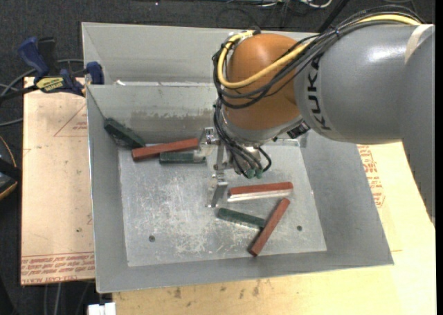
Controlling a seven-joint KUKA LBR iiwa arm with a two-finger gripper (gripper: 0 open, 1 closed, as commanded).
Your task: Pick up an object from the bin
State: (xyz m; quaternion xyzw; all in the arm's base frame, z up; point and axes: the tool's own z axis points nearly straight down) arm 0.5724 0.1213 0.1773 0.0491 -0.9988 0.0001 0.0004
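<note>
Nearest the camera, on the floor of the grey bin (159, 227), a slanted red-brown bar (270, 226) lies with its lower end near the front wall, and a short dark green bar (239, 218) touches or nearly touches its middle from the left. Just behind them a second red-brown bar (261, 187) lies flat, its front side pale along its length. The gripper (217, 199) hangs at the left end of this bar, low over the floor; whether the jaws are spread or pressed together I cannot tell, and nothing shows between them. The second red-brown bar is the thing closest to it, and I judge it the likely pick: a thin, stiff, straight strip, probably light, with a smooth face that may slip. It is best taken across its narrow width, nearer the middle than the end so it does not tip. Farther back, near the rear wall, a third red-brown bar (165, 149) lies well apart with two dark green pieces (181, 157) (124, 133) beside it.
</note>
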